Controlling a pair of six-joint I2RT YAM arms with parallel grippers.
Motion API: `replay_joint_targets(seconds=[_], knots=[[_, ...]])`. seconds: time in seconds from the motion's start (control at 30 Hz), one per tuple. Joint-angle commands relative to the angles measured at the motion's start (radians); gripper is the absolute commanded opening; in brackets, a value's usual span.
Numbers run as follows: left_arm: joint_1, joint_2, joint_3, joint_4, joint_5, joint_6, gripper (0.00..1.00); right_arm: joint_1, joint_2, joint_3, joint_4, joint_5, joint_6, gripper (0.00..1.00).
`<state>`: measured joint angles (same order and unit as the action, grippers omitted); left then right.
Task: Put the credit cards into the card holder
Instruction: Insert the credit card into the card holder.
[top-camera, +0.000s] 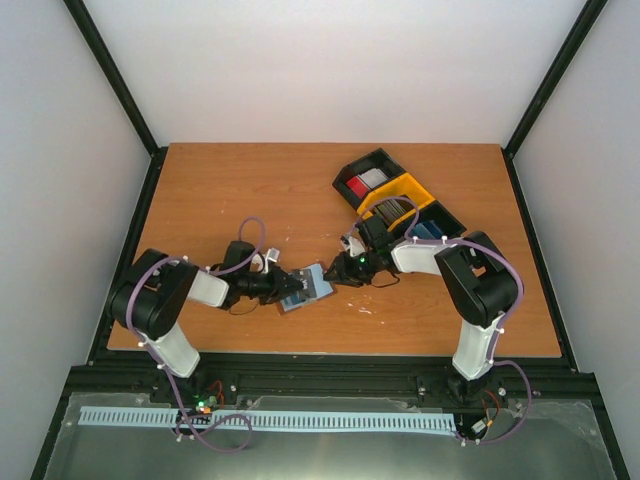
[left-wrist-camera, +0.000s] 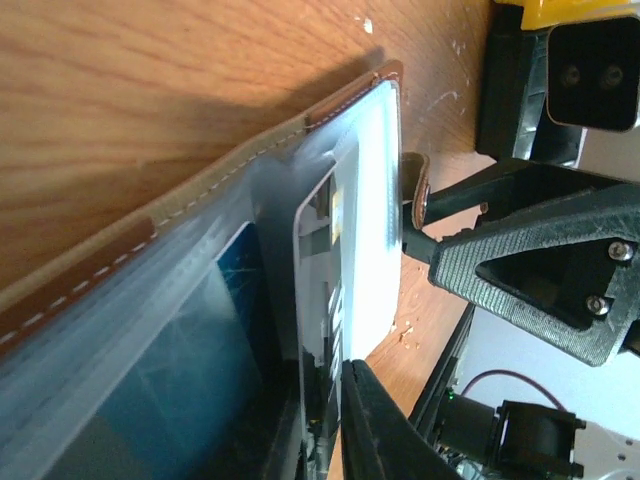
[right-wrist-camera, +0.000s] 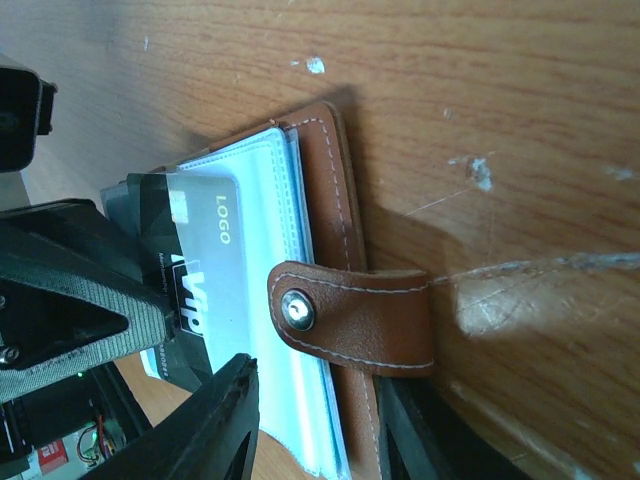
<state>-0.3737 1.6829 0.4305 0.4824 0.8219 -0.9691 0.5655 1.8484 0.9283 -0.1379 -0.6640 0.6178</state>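
Orange-brown wooden desk (top-camera: 250, 190), brown leather card holder (right-wrist-camera: 322, 190) lying open mid-desk, pale blue sleeves, snap tab (right-wrist-camera: 350, 320), right tool (top-camera: 337, 269) open at its edge, left tool (top-camera: 294, 287) opening around dark grey credit card (right-wrist-camera: 205, 235) lettered LOGO, laid across the sleeves

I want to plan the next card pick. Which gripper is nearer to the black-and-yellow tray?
Right. The right gripper meets the card holder from the side facing the tray. The left gripper is on the holder's opposite side, farther from the tray.
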Motion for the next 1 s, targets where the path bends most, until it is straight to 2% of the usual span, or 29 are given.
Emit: replay_joint_targets(seconds=[0.0,0.1,0.2,0.37,0.43,0.63,0.83,0.9,0.97], knots=[[-0.012,-0.055,0.020,-0.075,-0.072,-0.028,0.21,0.034,0.058,-0.036,-0.082,0.049,-0.001,0.35],[-0.024,-0.092,0.067,-0.254,-0.109,0.001,0.41,0.034,0.058,-0.036,-0.080,0.053,0.001,0.35],[-0.027,-0.112,0.130,-0.442,-0.131,0.031,0.49,0.036,0.060,-0.036,-0.077,0.056,0.003,0.35],[-0.031,-0.114,0.220,-0.692,-0.173,0.029,0.52,0.038,0.063,-0.048,-0.064,0.054,0.007,0.35],[-0.037,-0.114,0.242,-0.759,-0.186,0.028,0.55,0.040,0.066,-0.050,-0.058,0.051,0.008,0.35],[-0.054,-0.092,0.288,-0.842,-0.189,0.024,0.61,0.045,0.072,-0.050,-0.048,0.049,0.012,0.35],[-0.066,-0.066,0.363,-0.952,-0.251,0.025,0.67,0.052,0.074,-0.051,-0.032,0.041,0.018,0.35],[-0.069,-0.051,0.388,-0.962,-0.247,0.026,0.67,0.057,0.078,-0.051,-0.024,0.031,0.015,0.35],[-0.075,-0.033,0.416,-0.969,-0.249,0.025,0.59,0.063,0.080,-0.048,-0.026,0.029,0.006,0.34]])
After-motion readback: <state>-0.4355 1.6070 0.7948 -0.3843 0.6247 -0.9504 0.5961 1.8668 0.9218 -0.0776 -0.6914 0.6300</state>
